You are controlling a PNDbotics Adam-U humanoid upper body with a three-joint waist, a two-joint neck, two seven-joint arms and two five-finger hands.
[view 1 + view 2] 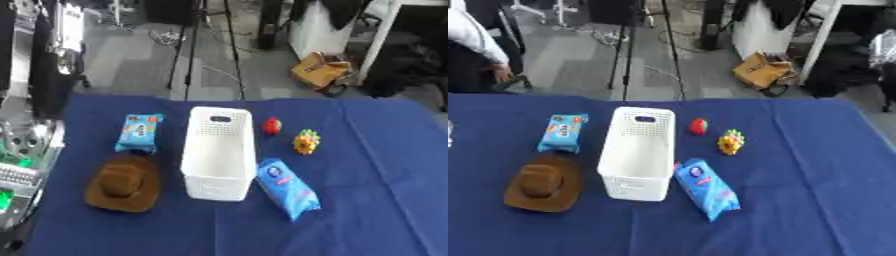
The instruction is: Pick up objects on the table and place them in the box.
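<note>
The table (pixel 385 165) had a blue cloth on it, and no robot hand showed in either view, so I could not tell how the hands were set. The white box (pixel 219 152) stood in the middle and looked empty. The brown hat (pixel 124 183) lay left of the box and was floppy, so it might slip out of a grab. The big blue pack (pixel 287 188) touched the box's right side, so a reach there could bump the box. The small blue pack (pixel 140 132) lay left of the box. The yellow toy (pixel 305 142) and red thing (pixel 272 126), right of the box, might roll away.
</note>
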